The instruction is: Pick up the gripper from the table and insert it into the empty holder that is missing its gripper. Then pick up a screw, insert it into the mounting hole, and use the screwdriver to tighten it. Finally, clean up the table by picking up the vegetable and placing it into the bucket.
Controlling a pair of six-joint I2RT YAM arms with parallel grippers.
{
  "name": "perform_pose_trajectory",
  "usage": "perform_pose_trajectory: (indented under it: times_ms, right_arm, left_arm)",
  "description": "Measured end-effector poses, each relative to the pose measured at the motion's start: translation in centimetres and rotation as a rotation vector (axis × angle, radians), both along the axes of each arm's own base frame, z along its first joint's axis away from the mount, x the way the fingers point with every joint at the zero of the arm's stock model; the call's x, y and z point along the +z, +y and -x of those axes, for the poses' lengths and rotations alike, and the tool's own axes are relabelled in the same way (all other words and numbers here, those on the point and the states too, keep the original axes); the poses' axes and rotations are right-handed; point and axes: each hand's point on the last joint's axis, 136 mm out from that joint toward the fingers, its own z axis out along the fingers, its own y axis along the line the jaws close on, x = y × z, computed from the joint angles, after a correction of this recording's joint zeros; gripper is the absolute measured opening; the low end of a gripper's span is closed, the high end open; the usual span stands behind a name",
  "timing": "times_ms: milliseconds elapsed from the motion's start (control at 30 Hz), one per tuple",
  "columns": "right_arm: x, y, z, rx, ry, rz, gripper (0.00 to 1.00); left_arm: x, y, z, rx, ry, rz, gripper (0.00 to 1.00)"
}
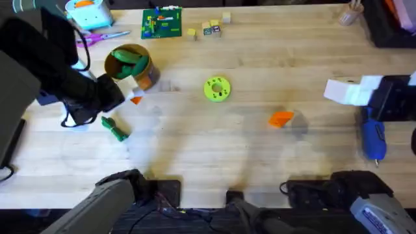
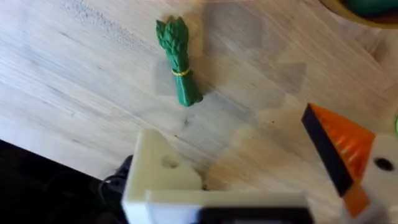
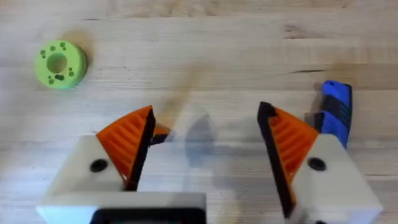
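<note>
Bucket [image 1: 128, 63] at left rear of surface [image 1: 260, 162], one vegetable inside it. Asparagus [image 1: 115, 129] lies in front of bucket, near left arm. Disc [image 1: 217, 89] mid-surface, right of bucket. Loose gripper [image 1: 281, 118] right of disc and nearer the front. Screwdriver [image 1: 374, 139] at far right, in front of the right arm's gripper [image 1: 348, 91].

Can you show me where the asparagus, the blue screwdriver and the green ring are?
asparagus [image 2: 178, 62], left wrist view, on the yellow band around its stalks.
screwdriver [image 1: 374, 139], overhead view, on the middle of its blue body.
green ring [image 3: 60, 64], right wrist view, on its flat top face beside the centre hole.
</note>
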Motion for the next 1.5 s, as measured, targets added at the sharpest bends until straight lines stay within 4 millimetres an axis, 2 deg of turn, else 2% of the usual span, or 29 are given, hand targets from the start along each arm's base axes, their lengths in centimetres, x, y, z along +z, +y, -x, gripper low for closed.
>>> perform_pose_trajectory:
  times_ms: [67, 200, 233, 267, 300, 400, 533, 567, 867, 1033, 1233, 1333, 1500]
  right_arm:
    - [0.0, 0.0, 0.0, 0.0, 0.0, 0.0, 0.991]
    - [0.0, 0.0, 0.0, 0.0, 0.0, 0.0, 0.992]
    - [0.0, 0.0, 0.0, 0.0, 0.0, 0.0, 0.992]
    - [0.0, 0.0, 0.0, 0.0, 0.0, 0.0, 0.991]
    - [0.0, 0.0, 0.0, 0.0, 0.0, 0.0, 0.991]
    - [0.0, 0.0, 0.0, 0.0, 0.0, 0.0, 0.991]
    - [0.0, 0.0, 0.0, 0.0, 0.0, 0.0, 0.992]
    - [0.0, 0.0, 0.0, 0.0, 0.0, 0.0, 0.991]
    - [0.0, 0.0, 0.0, 0.0, 0.0, 0.0, 0.991]
    - [0.0, 0.0, 0.0, 0.0, 0.0, 0.0, 0.991]
    - [0.0, 0.0, 0.0, 0.0, 0.0, 0.0, 0.991]
    - [0.0, 0.0, 0.0, 0.0, 0.0, 0.0, 0.991]
    - [0.0, 0.0, 0.0, 0.0, 0.0, 0.0, 0.992]
  left_arm:
    - [-0.8, 0.2, 0.4, 0.048, 0.007, 0.037, 0.7]
    - [-0.9, -0.1, 0.0, 0.054, -0.016, 0.069, 0.087]
    - [-0.8, -0.4, -0.2, 0.032, -0.023, 0.074, 0.022]
    - [-0.7, -0.9, -0.5, 0.001, -0.036, 0.083, 0.013]
    - [-0.5, -1.5, -0.8, -0.042, -0.051, 0.091, 0.078]
    - [0.1, -4.7, -2.0, -0.231, -0.113, 0.129, 0.374]
    - [1.1, -9.5, -3.1, -0.464, -0.192, 0.159, 0.938]
    - [1.5, -11.0, -3.4, -0.528, -0.218, 0.167, 0.976]
    - [4.3, -21.9, -4.2, -0.945, -0.441, 0.226, 0.992]
    - [6.3, -25.9, -4.2, -1.074, -0.571, 0.253, 0.995]
    - [9.7, -29.3, -5.3, -1.142, -0.77, 0.28, 0.995]
    - [10.8, -30.0, -5.7, -1.148, -0.828, 0.287, 0.997]
    - [10.5, -29.9, -5.6, -1.148, -0.816, 0.286, 0.997]
